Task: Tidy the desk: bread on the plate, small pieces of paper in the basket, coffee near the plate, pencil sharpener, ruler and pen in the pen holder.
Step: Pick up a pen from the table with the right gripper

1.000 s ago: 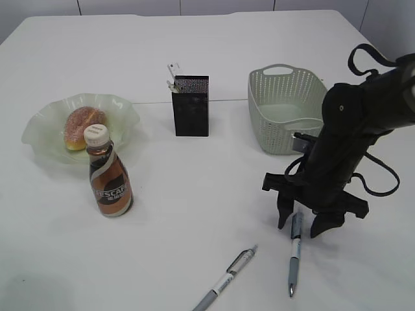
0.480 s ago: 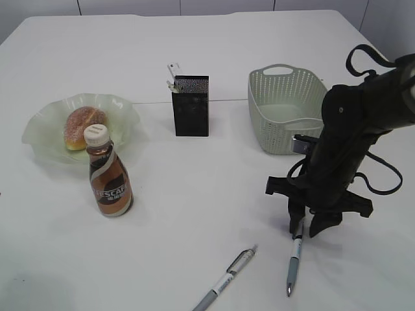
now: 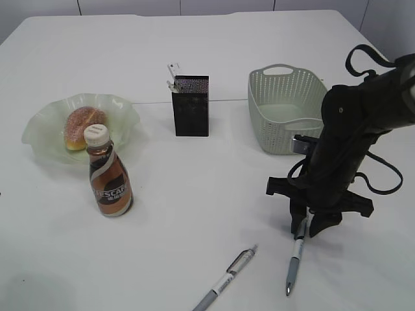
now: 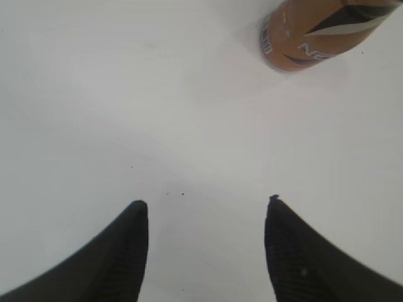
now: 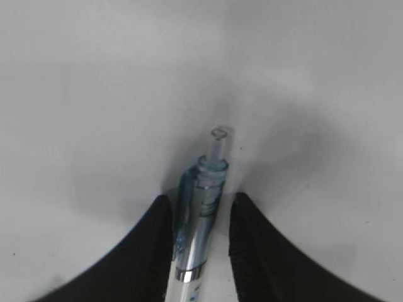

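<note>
Low over white tabletop [image 3: 194, 194], right hand [image 3: 307, 227] closing around clear blue-tinted plastic pen [image 5: 200, 207], before lifting toward black mesh pen holder [image 3: 191, 105]; left hand [image 4: 204, 251] spread, idle.

Behind the far edge of the white counter [image 3: 214, 58] runs a pale grey panelled wall [image 3: 130, 6] — only a thin strip of it shows along the top of the exterior view. Dark vertical seams [image 3: 180, 6] split the strip into several flat panels, and grey wedges of the same backdrop appear past the counter's far corners, left and right. In the left wrist view, a few tiny dark specks [image 4: 182, 193] dot the white surface. A faint grey shadow patch [image 3: 26, 285] lies on the near left corner — its source is out of view.
</note>
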Motion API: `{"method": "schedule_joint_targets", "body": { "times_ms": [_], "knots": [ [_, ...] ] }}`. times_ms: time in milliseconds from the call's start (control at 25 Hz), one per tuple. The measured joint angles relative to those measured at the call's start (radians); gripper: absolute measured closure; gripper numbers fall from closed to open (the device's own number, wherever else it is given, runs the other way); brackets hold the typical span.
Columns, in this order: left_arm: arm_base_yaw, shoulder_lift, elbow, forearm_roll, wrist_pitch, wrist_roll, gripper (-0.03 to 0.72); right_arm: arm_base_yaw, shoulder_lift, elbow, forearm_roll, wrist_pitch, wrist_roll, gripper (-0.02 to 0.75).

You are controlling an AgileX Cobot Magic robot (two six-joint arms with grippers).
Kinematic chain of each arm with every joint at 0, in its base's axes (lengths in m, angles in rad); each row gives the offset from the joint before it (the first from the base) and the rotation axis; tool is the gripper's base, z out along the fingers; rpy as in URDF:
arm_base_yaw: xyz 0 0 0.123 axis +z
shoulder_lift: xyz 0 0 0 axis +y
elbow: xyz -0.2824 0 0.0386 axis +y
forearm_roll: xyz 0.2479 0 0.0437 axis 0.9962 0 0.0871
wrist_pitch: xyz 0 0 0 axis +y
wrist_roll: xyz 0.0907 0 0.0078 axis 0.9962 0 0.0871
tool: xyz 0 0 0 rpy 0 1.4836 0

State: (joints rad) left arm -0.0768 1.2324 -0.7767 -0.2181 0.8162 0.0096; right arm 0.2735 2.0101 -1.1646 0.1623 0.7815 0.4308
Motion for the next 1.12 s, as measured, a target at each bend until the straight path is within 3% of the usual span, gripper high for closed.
{"method": "schedule_joint_targets", "body": {
  "times_ms": [280, 440, 680, 1120],
  "knots": [
    [0.000, 0.000, 0.000, 0.000, 0.000, 0.000, 0.255, 0.000, 0.000, 0.000, -0.003, 0.001, 0.000, 0.520],
    [0.000, 0.000, 0.000, -0.004, 0.000, 0.000, 0.255, 0.000, 0.002, -0.001, -0.005, 0.005, 0.000, 0.636],
    [0.000, 0.000, 0.000, -0.004, 0.000, 0.000, 0.255, 0.000, 0.002, -0.002, 0.000, 0.005, -0.032, 0.658],
    [0.000, 0.000, 0.000, -0.004, 0.000, 0.000, 0.255, 0.000, -0.035, -0.029, 0.185, 0.016, -0.341, 0.685]
  ]
}}
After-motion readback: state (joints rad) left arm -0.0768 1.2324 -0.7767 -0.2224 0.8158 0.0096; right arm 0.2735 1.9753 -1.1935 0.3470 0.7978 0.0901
